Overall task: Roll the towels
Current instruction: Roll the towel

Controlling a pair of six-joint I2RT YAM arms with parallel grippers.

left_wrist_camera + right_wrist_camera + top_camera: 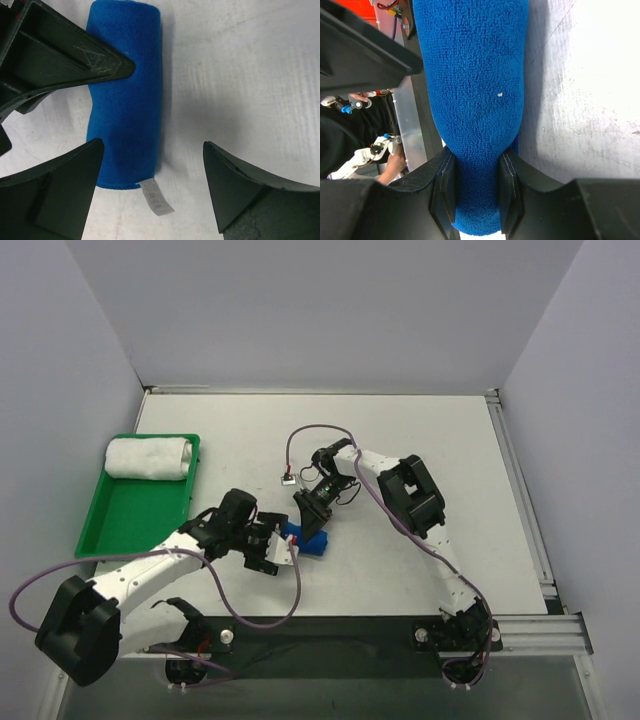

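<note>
A blue towel (312, 543), rolled into a cylinder, lies on the white table near the front middle. My right gripper (310, 523) is shut on one end of the roll, and the right wrist view shows its pads squeezing the blue towel (475, 90) from both sides (475, 180). My left gripper (281, 548) is open just left of the roll. In the left wrist view the blue towel (127, 100) lies beside its left finger, with the roll's near end and bare table between the tips (152, 146). A white tag (157, 197) hangs from the roll's near end.
A green tray (120, 525) stands at the left with a rolled white towel (150, 458) at its far end. A right gripper finger (65, 55) crosses the top left of the left wrist view. A purple cable (300, 435) loops over the table's middle.
</note>
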